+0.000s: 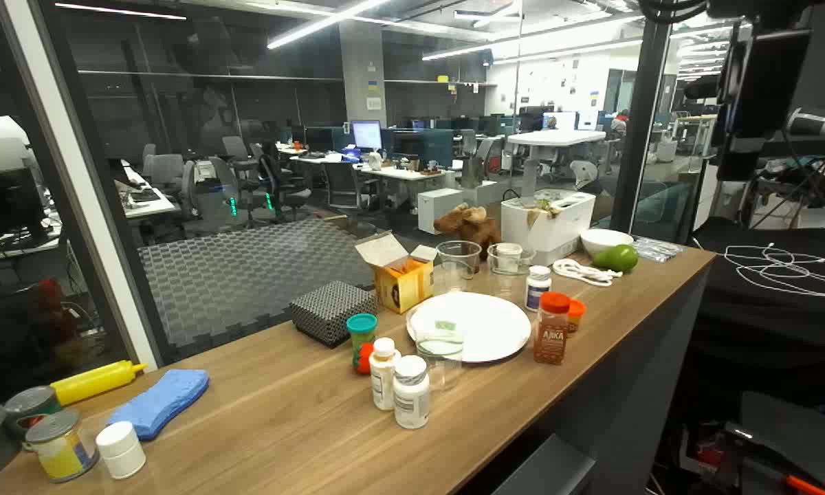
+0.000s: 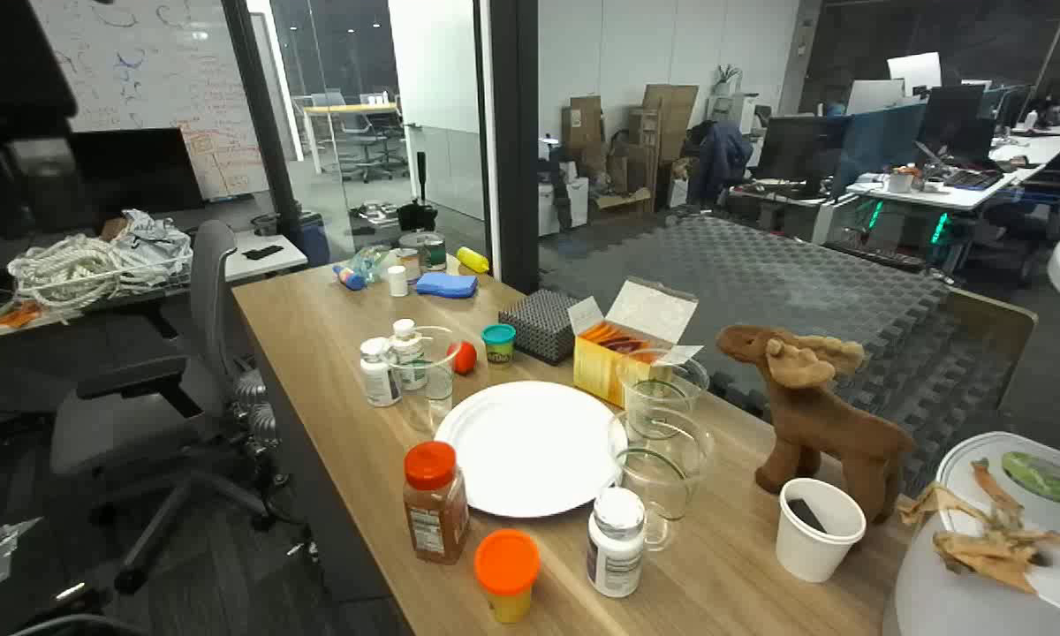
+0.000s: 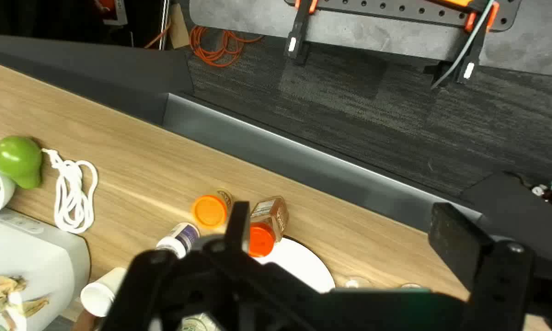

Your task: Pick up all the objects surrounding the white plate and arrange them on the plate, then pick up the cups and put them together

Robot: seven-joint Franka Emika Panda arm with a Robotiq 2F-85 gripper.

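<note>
The white plate lies flat and bare on the table, also in an exterior view. Around it stand a red-capped spice bottle, an orange-capped jar, a white-capped bottle, two white bottles, a teal-lidded jar and a red round thing. A clear cup stands beside the white bottles; two more clear cups stand across the plate. My gripper is open and empty, high above the table, fingers wide apart. It hides part of the plate.
An open orange carton, a grey box, a toy moose, a paper cup and a white bin stand nearby. A white cord and green pear lie further along. A blue cloth lies opposite.
</note>
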